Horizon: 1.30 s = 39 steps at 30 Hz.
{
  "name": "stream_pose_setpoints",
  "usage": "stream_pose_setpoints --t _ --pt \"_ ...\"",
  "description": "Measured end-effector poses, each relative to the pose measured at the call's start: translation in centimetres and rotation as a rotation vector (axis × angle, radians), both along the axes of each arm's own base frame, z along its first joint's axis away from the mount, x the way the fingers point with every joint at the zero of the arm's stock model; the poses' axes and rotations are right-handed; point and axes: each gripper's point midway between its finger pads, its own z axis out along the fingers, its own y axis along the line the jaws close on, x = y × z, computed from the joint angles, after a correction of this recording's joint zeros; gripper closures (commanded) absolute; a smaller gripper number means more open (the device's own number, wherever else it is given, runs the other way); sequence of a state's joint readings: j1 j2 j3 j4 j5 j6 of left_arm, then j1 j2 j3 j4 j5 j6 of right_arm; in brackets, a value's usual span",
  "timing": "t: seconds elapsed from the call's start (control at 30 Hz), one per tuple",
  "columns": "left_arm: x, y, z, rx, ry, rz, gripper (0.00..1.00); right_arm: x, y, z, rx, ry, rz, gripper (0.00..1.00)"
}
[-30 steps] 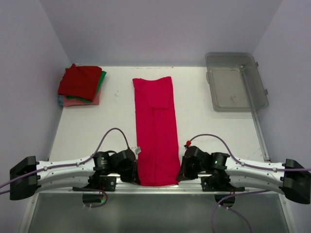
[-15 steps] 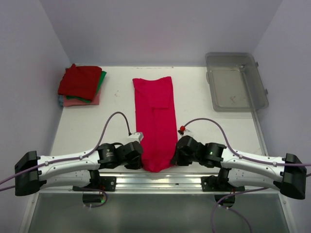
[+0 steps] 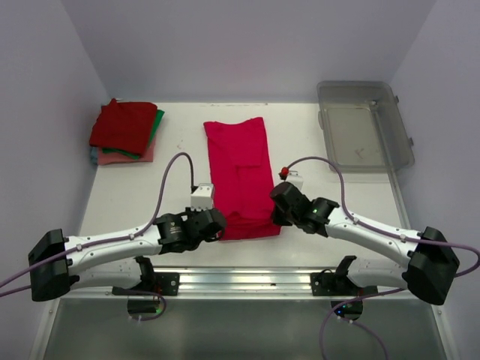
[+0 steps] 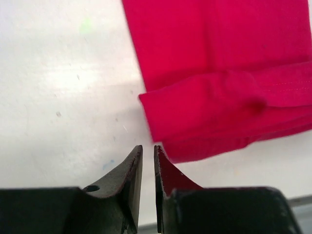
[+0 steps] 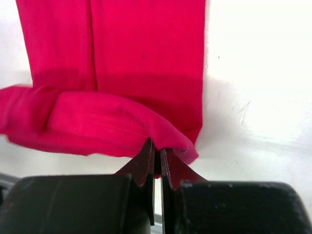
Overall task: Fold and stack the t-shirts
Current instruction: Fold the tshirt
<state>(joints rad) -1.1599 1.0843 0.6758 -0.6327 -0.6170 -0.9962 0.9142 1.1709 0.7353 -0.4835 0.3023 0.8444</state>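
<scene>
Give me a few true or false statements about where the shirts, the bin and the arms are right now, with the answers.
1. The crimson shirt lies in the middle of the table. True.
2. The stack of folded shirts sits at the far right corner. False: it sits at the far left corner.
3. The right arm's jaws pinch the crimson shirt. True.
4. The grey bin holds a folded shirt. False: no shirt shows inside it.
5. The crimson shirt lies flat at full length. False: its near end is folded up over itself.
</scene>
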Motion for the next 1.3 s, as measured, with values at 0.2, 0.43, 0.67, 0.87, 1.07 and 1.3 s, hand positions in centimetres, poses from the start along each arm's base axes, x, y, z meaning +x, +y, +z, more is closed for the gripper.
stream_pose_setpoints --t 0.2,0.43,0.67,0.87,1.07,1.3 --pt "3.7 0.8 -0.7 -0.013 -0.098 0.022 0.81 2.8 0.6 0.3 -0.046 -0.052 0.010 1.00" --pt "6.1 -0.4 -1.2 -0.013 -0.150 -0.008 0.81 5.2 2.0 -1.0 -0.073 -0.058 0.023 1.00" --pt "7.6 -1.5 -1.4 -0.044 -0.213 -0.046 0.30 5.6 2.4 -1.5 -0.077 -0.061 0.036 1.00" --pt "8.9 -1.4 -2.0 -0.063 -0.242 -0.059 0.16 5.6 2.6 -1.5 -0.068 -0.057 0.043 1.00" --pt "10.2 -2.1 -2.0 -0.099 -0.254 -0.104 0.22 5.7 2.8 -1.5 -0.058 -0.058 0.045 1.00" --pt "10.7 -2.5 -1.4 -0.112 -0.223 -0.173 0.44 6.0 2.4 -1.7 -0.061 -0.051 0.034 1.00"
